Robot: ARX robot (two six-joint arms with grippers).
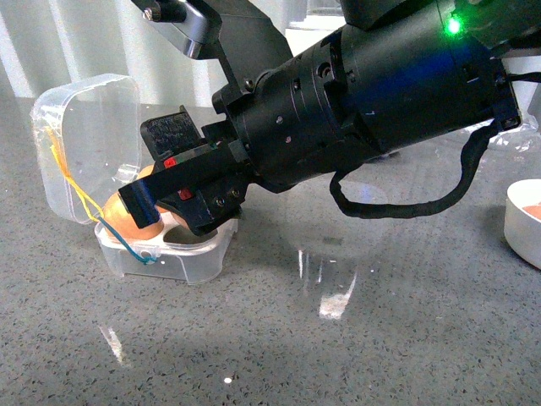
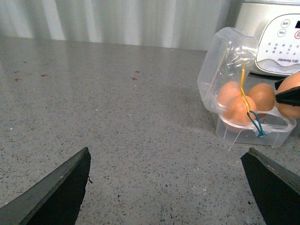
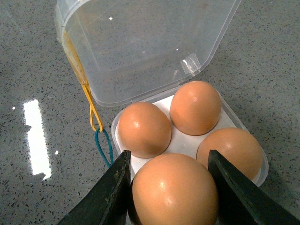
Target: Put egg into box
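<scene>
Where the right arm (image 1: 363, 93) slopes down and leftward across the front view, the right jaws are clamped on either side of the smooth orange-brown egg (image 3: 176, 194), which is at the box's (image 3: 185, 144) one unfilled hole; whether it is seated or just above, I cannot tell. Three like eggs (image 3: 194, 108) fill the other holes of the white insert, and behind them the clear, round-cornered lid (image 3: 145, 42) stands open, with yellow and blue cords (image 3: 86, 91) dangling beside it. Well apart from the box, the left jaws gape wide and empty over the speckled grey table (image 2: 117, 117).
</scene>
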